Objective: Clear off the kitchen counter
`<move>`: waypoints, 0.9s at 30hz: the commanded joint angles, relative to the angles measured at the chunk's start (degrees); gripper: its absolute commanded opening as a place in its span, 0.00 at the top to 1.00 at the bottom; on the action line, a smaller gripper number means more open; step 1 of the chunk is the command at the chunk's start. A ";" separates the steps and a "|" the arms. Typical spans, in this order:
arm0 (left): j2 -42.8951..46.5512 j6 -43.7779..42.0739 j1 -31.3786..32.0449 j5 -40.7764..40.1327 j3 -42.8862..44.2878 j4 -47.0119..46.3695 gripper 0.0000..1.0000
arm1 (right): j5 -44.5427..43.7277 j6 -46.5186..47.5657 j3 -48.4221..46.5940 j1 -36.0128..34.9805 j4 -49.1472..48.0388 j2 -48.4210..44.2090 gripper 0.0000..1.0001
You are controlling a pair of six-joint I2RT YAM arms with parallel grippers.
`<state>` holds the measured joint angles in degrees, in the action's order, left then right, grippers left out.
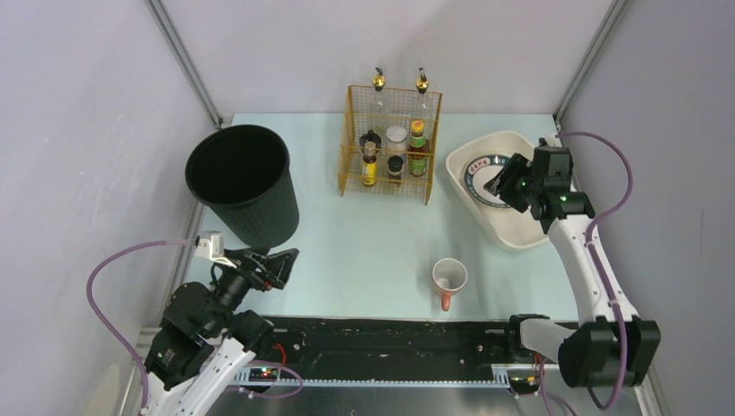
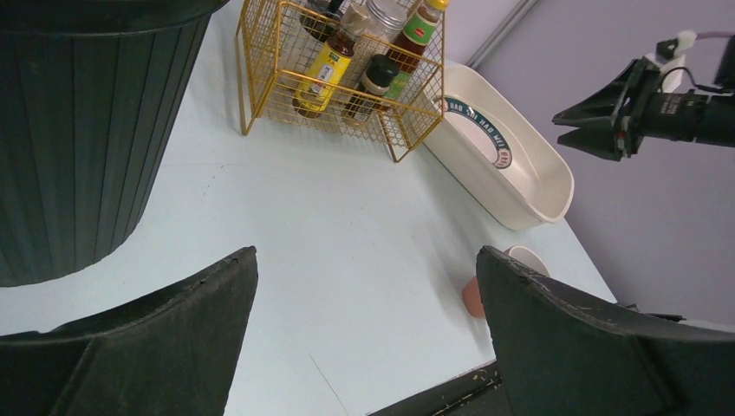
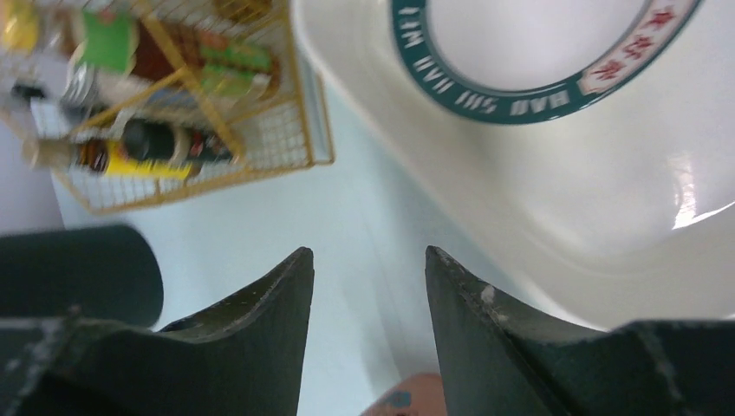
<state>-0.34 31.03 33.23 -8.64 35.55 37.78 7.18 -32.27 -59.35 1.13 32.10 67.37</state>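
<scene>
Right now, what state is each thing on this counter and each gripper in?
Orange mug: upright, empty.
Black bin: upright, open-topped.
Wire rack: upright, holding bottles.
White tub: holds a green-rimmed plate.
Left gripper: wide open, empty.
Right gripper: open, empty, over the tub.

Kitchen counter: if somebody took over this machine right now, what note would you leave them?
Left gripper: open, empty, raised beside the black bin.
Right gripper: open, empty, above the white tub, where a plate lies.
Kitchen counter: a mug sits near the front edge; a wire rack of bottles stands at the back.
Done: plate in tub.
Left: probably the mug, untouched.
</scene>
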 commanded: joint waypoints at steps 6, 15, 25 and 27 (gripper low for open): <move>9.86 -0.35 -0.34 0.95 -0.18 -1.71 0.00 | -0.55 7.52 -3.58 -13.44 14.41 -8.37 0.47; 10.14 -0.26 -0.28 0.77 -0.22 -1.69 0.00 | -10.12 6.05 -3.62 -30.01 23.61 -10.27 0.47; 9.19 -0.22 -0.28 0.35 -0.23 -1.66 0.00 | -16.89 -0.22 -1.45 -38.36 27.52 -11.15 0.47; 8.98 -0.26 -0.30 0.32 -0.24 -1.67 0.00 | -16.91 -0.73 -0.86 -38.79 27.84 -10.90 0.47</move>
<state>-0.32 31.00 33.23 -8.58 35.55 37.78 -6.90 -30.26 -60.86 -36.75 58.46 57.39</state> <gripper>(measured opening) 0.996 0.531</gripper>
